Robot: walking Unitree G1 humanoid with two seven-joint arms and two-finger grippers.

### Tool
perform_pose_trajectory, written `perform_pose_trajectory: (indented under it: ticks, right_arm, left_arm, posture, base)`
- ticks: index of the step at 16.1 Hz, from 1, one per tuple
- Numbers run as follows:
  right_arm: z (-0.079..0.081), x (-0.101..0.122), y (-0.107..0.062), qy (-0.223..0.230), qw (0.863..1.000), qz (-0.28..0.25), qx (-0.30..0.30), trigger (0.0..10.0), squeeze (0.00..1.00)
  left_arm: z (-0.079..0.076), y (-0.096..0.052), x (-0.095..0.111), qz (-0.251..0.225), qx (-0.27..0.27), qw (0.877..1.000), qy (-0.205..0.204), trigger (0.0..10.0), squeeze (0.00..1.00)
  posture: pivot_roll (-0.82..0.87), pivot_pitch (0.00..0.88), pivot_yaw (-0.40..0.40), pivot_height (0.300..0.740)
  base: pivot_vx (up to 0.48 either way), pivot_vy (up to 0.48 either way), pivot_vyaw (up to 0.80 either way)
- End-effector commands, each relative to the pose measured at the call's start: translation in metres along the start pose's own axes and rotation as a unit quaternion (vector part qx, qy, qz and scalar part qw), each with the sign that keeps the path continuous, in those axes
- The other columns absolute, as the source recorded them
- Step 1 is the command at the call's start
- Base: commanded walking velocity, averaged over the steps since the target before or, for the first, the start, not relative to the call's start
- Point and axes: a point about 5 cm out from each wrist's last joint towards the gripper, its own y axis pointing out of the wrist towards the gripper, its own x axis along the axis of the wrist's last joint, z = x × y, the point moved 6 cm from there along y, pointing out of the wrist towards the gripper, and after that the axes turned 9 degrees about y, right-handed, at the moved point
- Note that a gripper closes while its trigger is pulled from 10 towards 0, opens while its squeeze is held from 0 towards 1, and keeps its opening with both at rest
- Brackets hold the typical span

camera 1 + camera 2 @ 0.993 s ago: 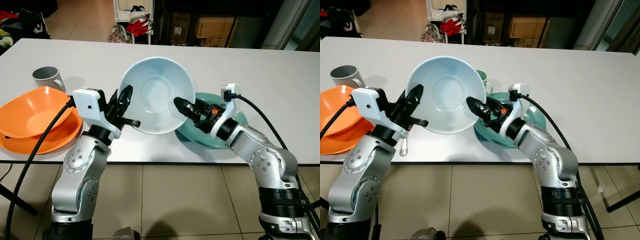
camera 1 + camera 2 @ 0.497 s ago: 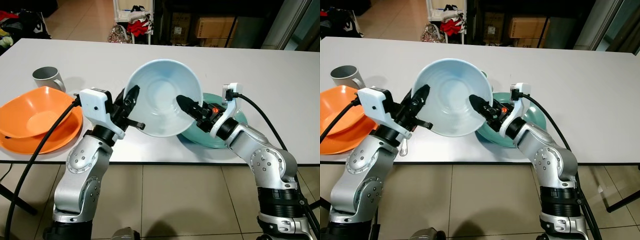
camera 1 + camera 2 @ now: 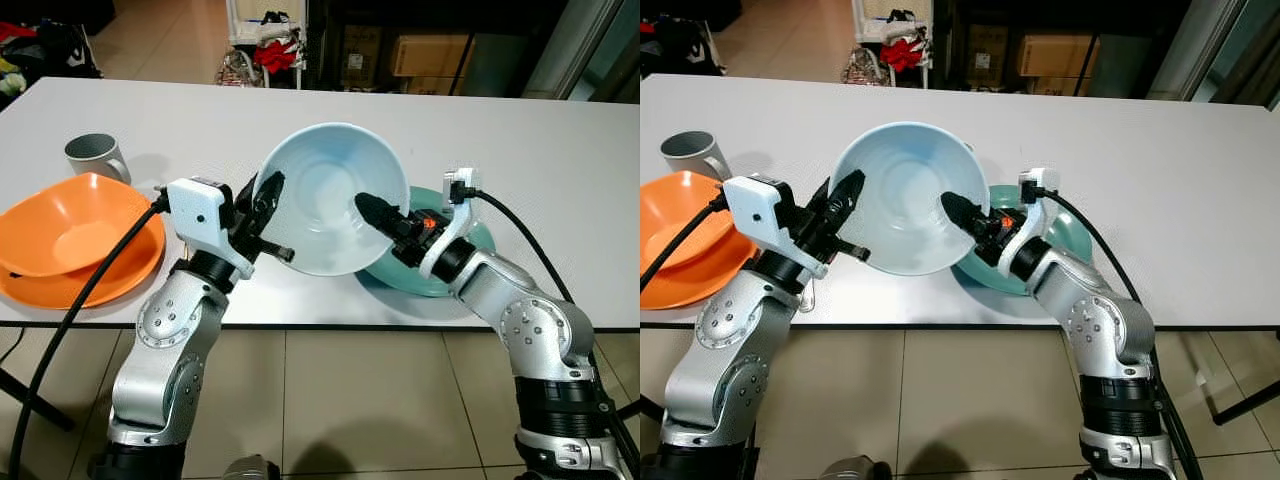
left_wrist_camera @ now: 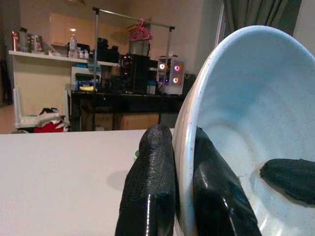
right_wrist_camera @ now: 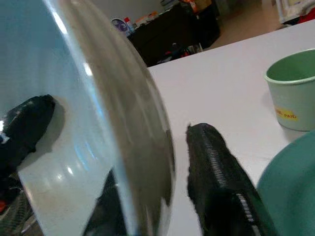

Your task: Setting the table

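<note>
A pale blue bowl (image 3: 333, 198) was held tilted above the white table (image 3: 560, 150), gripped from one side. The left gripper (image 3: 268, 215) pinched its rim, one finger inside and one outside; the right gripper (image 3: 375, 215) stood open around the opposite rim. Beneath sat a teal plate (image 3: 440, 275); orange bowls (image 3: 70, 235) and a grey mug (image 3: 95, 155) stood at the robot's left.

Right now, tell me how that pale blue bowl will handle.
The pale blue bowl looks glazed, so probably slippery and breakable. Only the left gripper pinches its thin rim, and it hangs tilted, so it may swing or slip.
</note>
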Motion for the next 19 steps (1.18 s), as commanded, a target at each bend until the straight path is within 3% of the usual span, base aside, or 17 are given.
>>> perform_pose_trajectory:
  ticks: [1, 5, 7, 8, 9, 10, 11, 13, 14, 19]
  right_arm:
    - [-0.007, 0.004, -0.005, -0.005, 1.0, -0.004, -0.018, 0.0, 0.0]
    - [-0.008, 0.005, -0.004, -0.003, 1.0, -0.006, -0.021, 0.0, 0.0]
    - [-0.01, 0.005, -0.005, -0.002, 1.0, -0.005, -0.027, 0.0, 0.0]
    - [-0.01, 0.005, -0.005, -0.002, 1.0, -0.005, -0.028, 0.0, 0.0]
    - [-0.012, 0.007, -0.006, -0.004, 0.999, -0.007, -0.031, 0.0, 0.0]
    - [-0.013, 0.008, -0.006, -0.004, 0.999, -0.009, -0.033, 0.0, 0.0]
    - [-0.013, 0.009, -0.006, -0.004, 0.999, -0.01, -0.033, 0.0, 0.0]
    - [-0.013, 0.009, -0.006, -0.004, 0.999, -0.012, -0.035, 0.0, 0.0]
    - [-0.014, 0.01, -0.006, -0.003, 0.999, -0.014, -0.038, 0.0, 0.0]
    - [-0.029, 0.026, -0.002, -0.002, 0.995, -0.045, -0.09, 0.0, 0.0]
  left_arm:
    - [0.001, 0.003, 0.016, -0.035, -0.002, 0.999, 0.01, 0.0, 0.0]
    - [-0.002, 0.004, 0.016, -0.035, -0.011, 0.999, 0.013, 0.0, 0.0]
    - [-0.004, 0.004, 0.015, -0.033, -0.015, 0.999, 0.014, 2.3, 0.0]
    - [-0.004, 0.004, 0.015, -0.033, -0.015, 0.999, 0.015, 2.3, 0.0]
    - [-0.005, 0.005, 0.015, -0.033, -0.017, 0.999, 0.017, 6.9, 0.0]
    - [-0.006, 0.005, 0.015, -0.033, -0.019, 0.999, 0.019, 8.7, 0.0]
    - [-0.007, 0.006, 0.015, -0.033, -0.021, 0.999, 0.021, 9.9, 0.0]
    - [-0.009, 0.007, 0.015, -0.033, -0.028, 0.999, 0.015, 10.0, 0.0]
    - [-0.01, 0.007, 0.015, -0.034, -0.034, 0.999, 0.0, 10.0, 1.0]
    - [-0.019, 0.006, 0.018, -0.038, -0.054, 0.998, -0.003, 10.0, 1.0]
  posture:
    - [0.07, 0.0, 0.01, 0.74]
    - [0.07, 0.0, 0.013, 0.74]
    - [0.07, 0.0, 0.015, 0.74]
    - [0.07, 0.0, 0.015, 0.74]
    - [0.07, 0.0, 0.018, 0.74]
    - [0.07, 0.0, 0.019, 0.74]
    - [0.06, 0.0, 0.019, 0.74]
    - [0.06, 0.0, 0.019, 0.74]
    - [0.06, 0.0, 0.019, 0.74]
    - [0.07, 0.0, 0.018, 0.74]
  base:
    - [0.0, 0.0, 0.0]
    - [0.0, 0.0, 0.0]
    - [0.0, 0.0, 0.0]
    - [0.0, 0.0, 0.0]
    - [0.0, 0.0, 0.0]
    - [0.0, 0.0, 0.0]
    - [0.0, 0.0, 0.0]
    - [0.0, 0.0, 0.0]
    - [0.0, 0.0, 0.0]
    - [0.0, 0.0, 0.0]
